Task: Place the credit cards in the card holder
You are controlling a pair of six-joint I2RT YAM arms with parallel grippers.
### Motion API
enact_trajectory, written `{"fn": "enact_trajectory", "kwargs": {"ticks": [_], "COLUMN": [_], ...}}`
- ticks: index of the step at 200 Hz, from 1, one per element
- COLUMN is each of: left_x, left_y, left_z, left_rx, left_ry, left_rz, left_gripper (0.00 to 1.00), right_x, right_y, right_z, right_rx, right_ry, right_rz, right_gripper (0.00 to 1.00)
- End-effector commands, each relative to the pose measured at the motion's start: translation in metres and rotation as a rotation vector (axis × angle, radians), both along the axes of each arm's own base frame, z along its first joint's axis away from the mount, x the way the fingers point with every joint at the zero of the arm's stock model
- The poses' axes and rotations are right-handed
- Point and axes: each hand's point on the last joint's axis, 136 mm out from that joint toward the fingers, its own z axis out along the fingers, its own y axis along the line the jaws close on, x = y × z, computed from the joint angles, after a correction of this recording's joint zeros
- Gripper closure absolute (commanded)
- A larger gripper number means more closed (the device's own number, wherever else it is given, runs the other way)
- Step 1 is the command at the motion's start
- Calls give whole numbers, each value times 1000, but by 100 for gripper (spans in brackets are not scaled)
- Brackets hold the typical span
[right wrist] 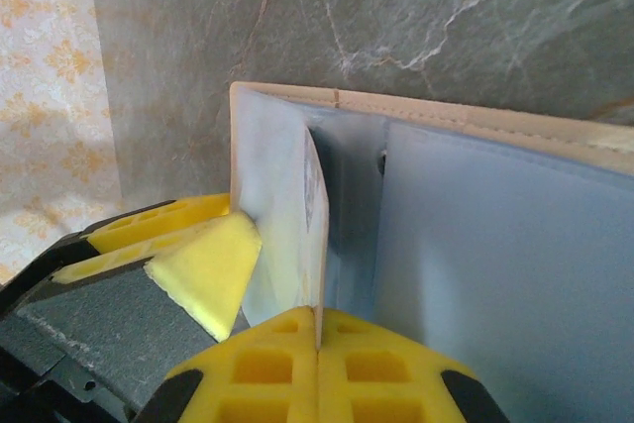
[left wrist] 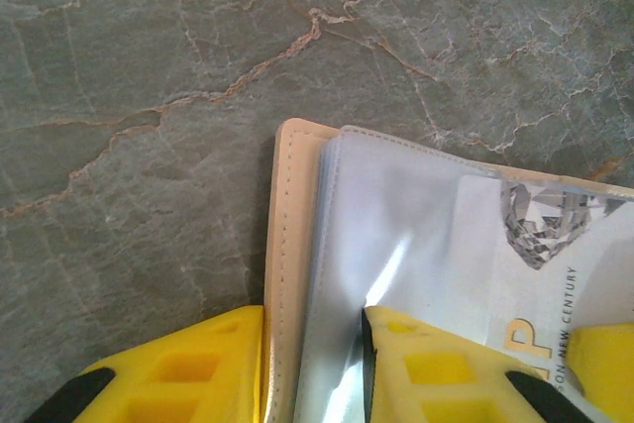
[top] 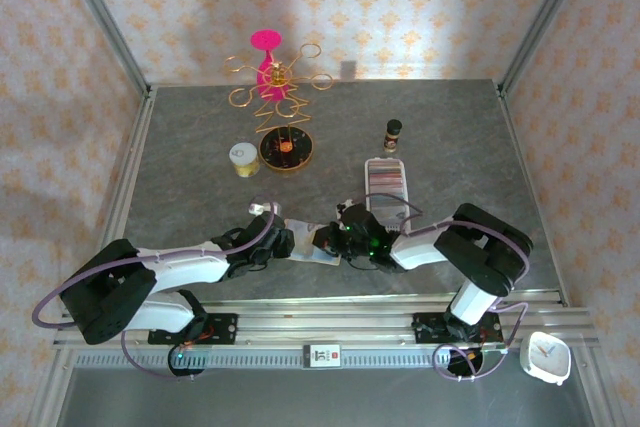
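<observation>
Your left gripper (left wrist: pixel 315 329) is open around the stitched edge of the small beige leather-like card holder (left wrist: pixel 293 205), lying open on the grey marbled table (left wrist: pixel 149 66) between both arms. Your right gripper (right wrist: pixel 317 329) is pinched shut on a thin white sheet (right wrist: pixel 313 195) among its clear sleeves; card or sleeve, you cannot tell.

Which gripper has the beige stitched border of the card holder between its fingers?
The left gripper; the right gripper instead pinches a thin pale sheet inside the beige leather-like card holder.
</observation>
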Motion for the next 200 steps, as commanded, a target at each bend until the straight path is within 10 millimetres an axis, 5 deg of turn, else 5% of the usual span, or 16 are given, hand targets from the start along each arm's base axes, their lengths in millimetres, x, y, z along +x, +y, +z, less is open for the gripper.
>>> {"fn": "enact_trajectory", "kwargs": {"ticks": [1,33,101,128,146,200], "left_x": [-27,-28,-29,-28,-28,-28], "left_y": [12,14,17,15,15,21], "left_z": [-28,-30,-30,-27,-25,-21], "left_rx": [54,54,55,45,36,37], "left_ry": [112,116,109,104,99,80], "left_rz": [-25,-21,-9,-8,-6,19], "left_gripper": [71,71,67,66,65,50], "right_x": [-9,-9,6,9,10,10], "right_y": [9,15,-15,-24,-24,-15], "right_z": [-5,-5,-6,-4,-7,-18], "right_rx": [-2,2,-220,-287,-293,-305], "right_ry": [21,17,-62,-87,-84,-62], "right_rz": [64,87,25,15,16,52], "right_gripper": [100,100,66,68,78,92]}}
